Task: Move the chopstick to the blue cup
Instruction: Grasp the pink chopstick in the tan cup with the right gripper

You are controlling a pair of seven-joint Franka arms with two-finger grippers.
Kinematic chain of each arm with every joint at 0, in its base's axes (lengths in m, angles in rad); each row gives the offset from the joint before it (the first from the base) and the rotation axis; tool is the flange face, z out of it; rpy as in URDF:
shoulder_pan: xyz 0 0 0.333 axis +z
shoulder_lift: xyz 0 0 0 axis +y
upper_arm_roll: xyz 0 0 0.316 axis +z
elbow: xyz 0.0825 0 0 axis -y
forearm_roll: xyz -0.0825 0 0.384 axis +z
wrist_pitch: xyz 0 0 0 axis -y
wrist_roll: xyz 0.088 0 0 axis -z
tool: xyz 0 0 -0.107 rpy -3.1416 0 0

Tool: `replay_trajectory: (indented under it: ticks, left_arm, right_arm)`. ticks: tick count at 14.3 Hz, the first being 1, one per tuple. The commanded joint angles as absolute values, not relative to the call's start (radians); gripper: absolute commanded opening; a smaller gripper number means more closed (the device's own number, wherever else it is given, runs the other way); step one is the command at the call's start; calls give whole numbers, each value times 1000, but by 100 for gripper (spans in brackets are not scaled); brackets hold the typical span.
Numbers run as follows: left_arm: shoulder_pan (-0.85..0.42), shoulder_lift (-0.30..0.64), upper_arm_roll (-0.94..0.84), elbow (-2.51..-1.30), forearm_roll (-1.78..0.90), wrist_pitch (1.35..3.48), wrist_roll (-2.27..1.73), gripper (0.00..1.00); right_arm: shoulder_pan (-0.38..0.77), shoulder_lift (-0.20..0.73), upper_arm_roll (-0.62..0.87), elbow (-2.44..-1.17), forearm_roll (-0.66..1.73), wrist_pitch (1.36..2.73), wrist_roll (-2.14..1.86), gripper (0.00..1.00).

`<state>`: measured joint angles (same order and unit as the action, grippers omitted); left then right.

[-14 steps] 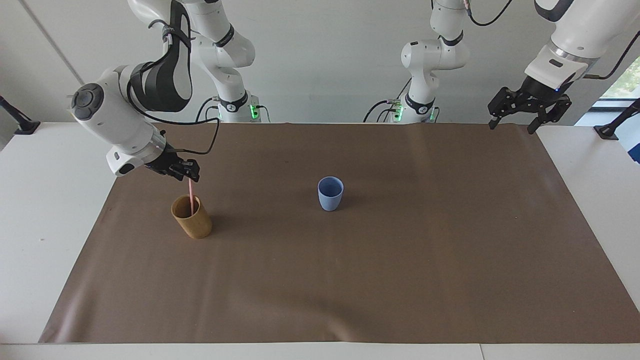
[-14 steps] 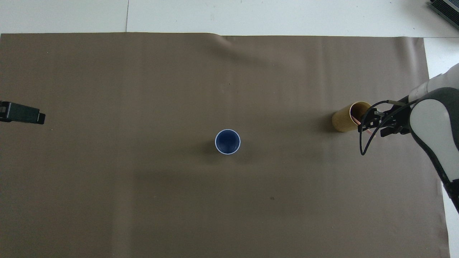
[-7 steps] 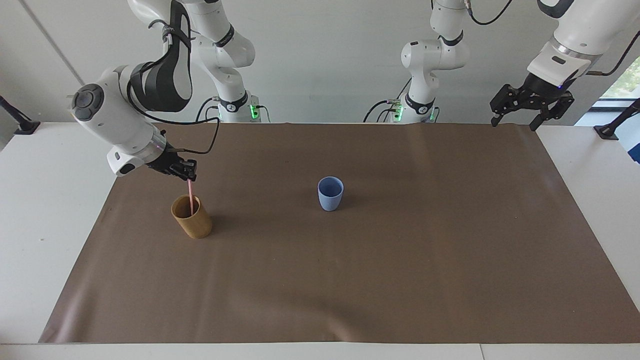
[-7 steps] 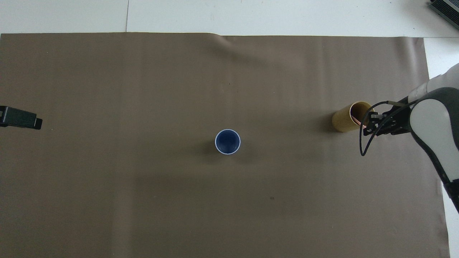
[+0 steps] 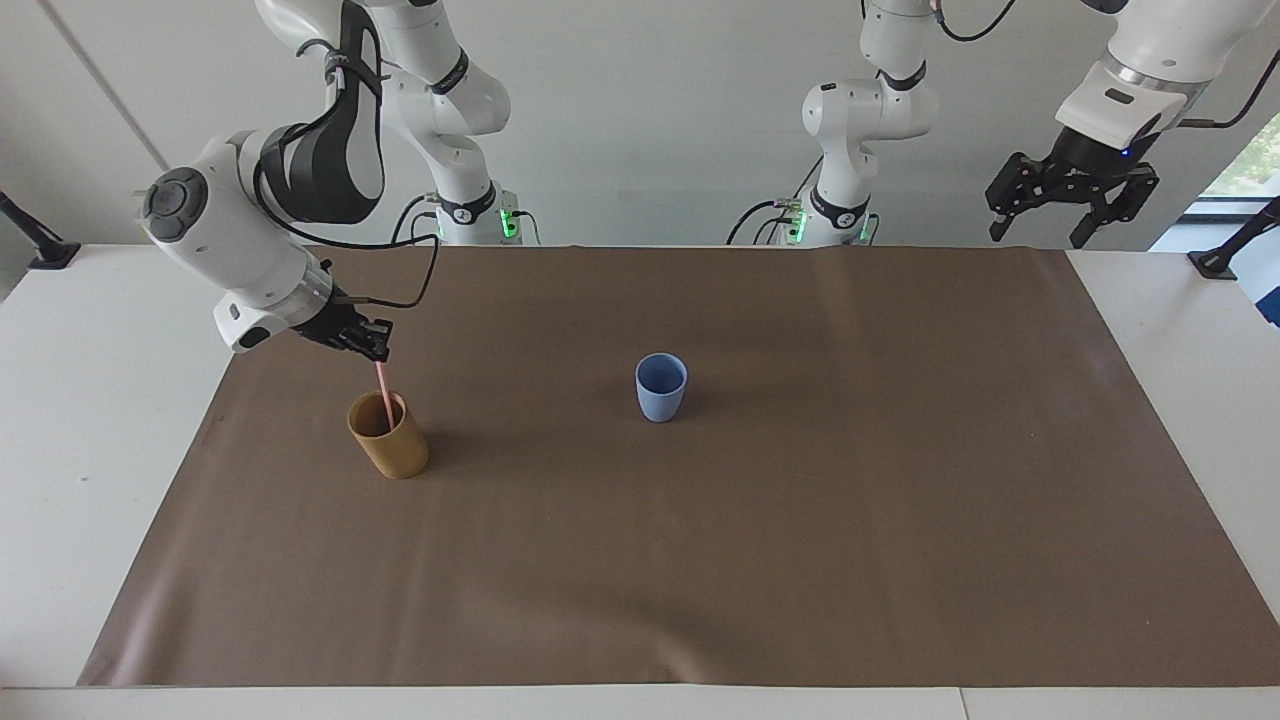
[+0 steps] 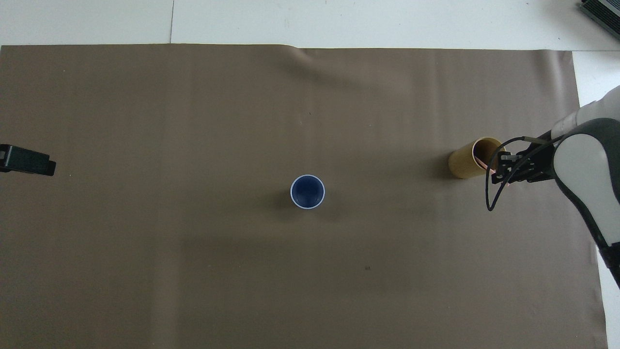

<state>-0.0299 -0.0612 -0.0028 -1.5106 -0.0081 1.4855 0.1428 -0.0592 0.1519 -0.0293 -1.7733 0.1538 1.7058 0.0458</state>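
surface: white table [image 5: 90, 400] under a brown mat [image 5: 800, 520], plain pale wall at the robots' end.

facing view / right gripper [image 5: 378, 352]: over the tan cup [image 5: 390, 448], fingertips pinched shut on the top end of the chopstick [image 5: 383, 390].

facing view / chopstick: pale pink, near upright, lower end down inside the tan cup, top end tipped slightly toward the robots. Long axis runs straight down from the fingers.

facing view / tan cup: upright, at the right arm's end of the mat.

facing view / blue cup [image 5: 661, 387]: upright, mid mat, well apart from the tan cup, toward the left arm's end from it, a little nearer the robots.

facing view / left gripper [image 5: 1076, 195]: raised above the mat corner at the left arm's end, fingers spread open, nothing held; waiting.

key relation: the stick hangs below the grip inside a cup, so my read is lift clear of the rim first, then carry sideways to the blue cup. The right arm is the nearer one and already has it.

overhead view / right gripper [image 6: 502, 170]: just beside the tan cup [image 6: 466, 162] rim; cable and wrist cover the fingertips.

overhead view / chopstick [image 6: 480, 159]: only a pink sliver inside the cup mouth.

overhead view / blue cup [image 6: 307, 192]: mouth open, nothing inside it.

overhead view / left gripper [image 6: 28, 161]: only a dark tip at the frame edge.

view difference: the facing view gives height and the pinch; the overhead view gives the sideways gap between the cups and the bare blue cup mouth.
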Motion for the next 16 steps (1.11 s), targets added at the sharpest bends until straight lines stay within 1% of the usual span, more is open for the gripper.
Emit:
replay_trajectory:
  ticks: [1,5,8,10,13,16]
  left_arm:
    - [-14,-66,-11,-1505,8,1465,146,100]
    - [-15,-66,-12,-1505,8,1465,146,100]
    - [-14,-66,-12,-1505,8,1465,146,100]
    - [-15,-66,-12,-1505,8,1463,146,100]
    - [-14,-66,-12,-1505,8,1465,146,100]
    - [-15,-66,-12,-1505,8,1465,146,100]
  right_arm:
    - [-69,149,-26,-1760,179,1689,38,2]
    - [-74,152,-26,-1695,181,1611,41,2]
    - [-77,135,-29,-1681,183,1554,41,2]
    - [-80,127,-29,-1646,183,1502,41,2]
    - [-80,85,-28,-1606,183,1418,57,2]
    - [-80,29,-28,-1601,183,1375,61,1]
